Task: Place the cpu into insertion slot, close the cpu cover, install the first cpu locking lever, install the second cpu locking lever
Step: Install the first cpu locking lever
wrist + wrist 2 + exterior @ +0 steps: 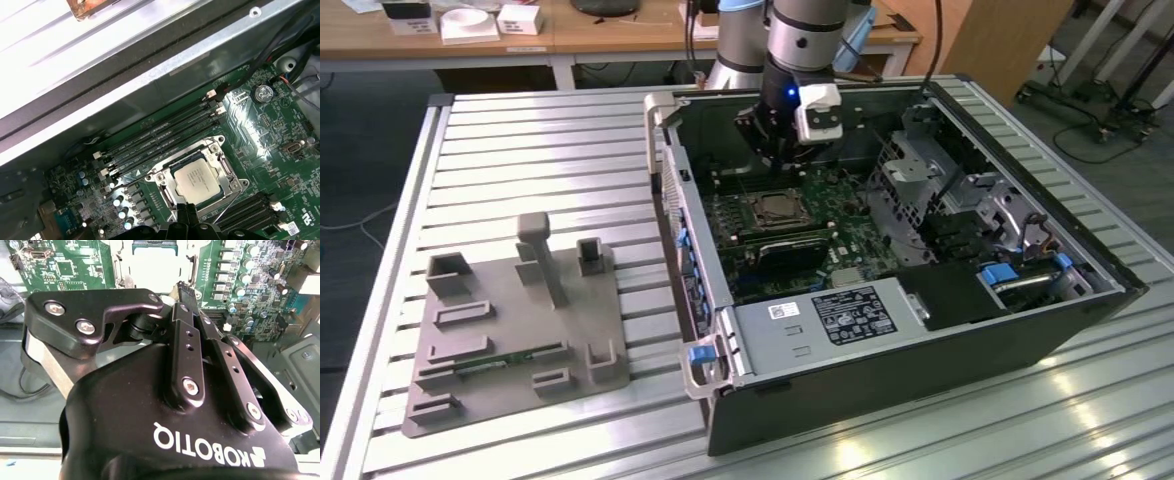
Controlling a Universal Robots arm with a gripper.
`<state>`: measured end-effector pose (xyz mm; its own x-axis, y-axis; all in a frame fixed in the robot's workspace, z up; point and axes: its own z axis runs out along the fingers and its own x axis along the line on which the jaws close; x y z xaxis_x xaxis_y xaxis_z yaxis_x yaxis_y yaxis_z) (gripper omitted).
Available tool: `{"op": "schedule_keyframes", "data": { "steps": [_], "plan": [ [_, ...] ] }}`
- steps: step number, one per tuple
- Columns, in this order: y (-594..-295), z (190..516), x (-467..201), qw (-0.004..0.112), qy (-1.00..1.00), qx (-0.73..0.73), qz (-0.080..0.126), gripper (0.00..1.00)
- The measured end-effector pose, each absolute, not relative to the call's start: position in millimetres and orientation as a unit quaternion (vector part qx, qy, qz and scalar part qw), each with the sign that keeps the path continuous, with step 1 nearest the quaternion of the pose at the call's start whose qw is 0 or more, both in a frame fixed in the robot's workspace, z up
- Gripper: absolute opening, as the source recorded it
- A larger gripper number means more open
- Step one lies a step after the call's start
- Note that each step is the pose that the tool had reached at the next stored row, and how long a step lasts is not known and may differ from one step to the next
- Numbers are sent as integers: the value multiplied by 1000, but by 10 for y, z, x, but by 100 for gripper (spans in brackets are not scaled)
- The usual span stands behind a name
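pincer (187,214) hangs just beside the seated cpu (197,179).

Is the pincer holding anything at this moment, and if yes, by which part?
Nothing seems held: the pincer hangs shut at the edge of the insertion slot, where the cpu already lies.

I see the arm (790,40) dropping near-vert. from the exterior view's top, wrist straight, gripper (778,150) pointing down at its end. In both wrist views the black fingers (186,340) (184,215) converge, tips pressed together, w/ linkage bars folded in.
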<state>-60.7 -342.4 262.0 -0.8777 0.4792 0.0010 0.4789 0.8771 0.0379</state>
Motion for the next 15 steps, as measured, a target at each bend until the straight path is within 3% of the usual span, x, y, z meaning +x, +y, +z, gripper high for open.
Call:
{"op": "schedule_keyframes", "data": {
  "steps": [15],
  "plan": [
    [-3424,2614,-615,2,989,146,20,10]
  ]
}}
